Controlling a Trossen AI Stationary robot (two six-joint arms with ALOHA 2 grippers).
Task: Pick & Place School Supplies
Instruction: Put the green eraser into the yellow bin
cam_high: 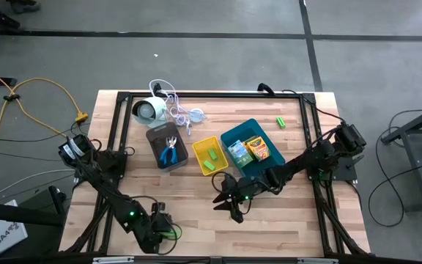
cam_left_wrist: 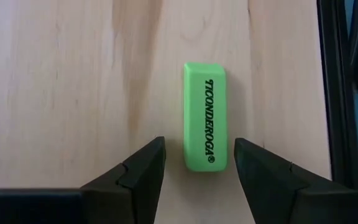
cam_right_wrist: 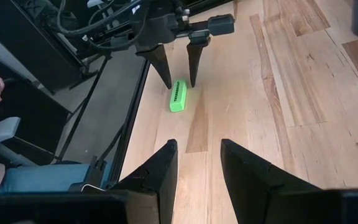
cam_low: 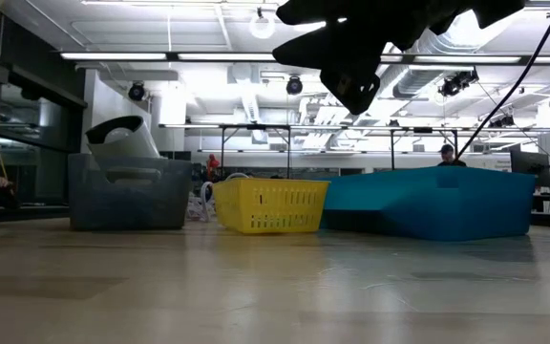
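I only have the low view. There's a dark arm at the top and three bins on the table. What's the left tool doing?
Observer: The left tool is open, over a green eraser lying flat on the table near its front-left edge. One finger stands on each side of it, not touching.
Operator: And the right one?
Observer: The right tool hangs mid-table, in front of the yellow bin, holding nothing.
Operator: Anything in the blue bin? I only see its wall.
Observer: Yes, the blue bin holds a green box and a yellow-orange box, side by side.
Operator: Any loose items left?
Observer: One more green block lies on the wood behind the blue bin.
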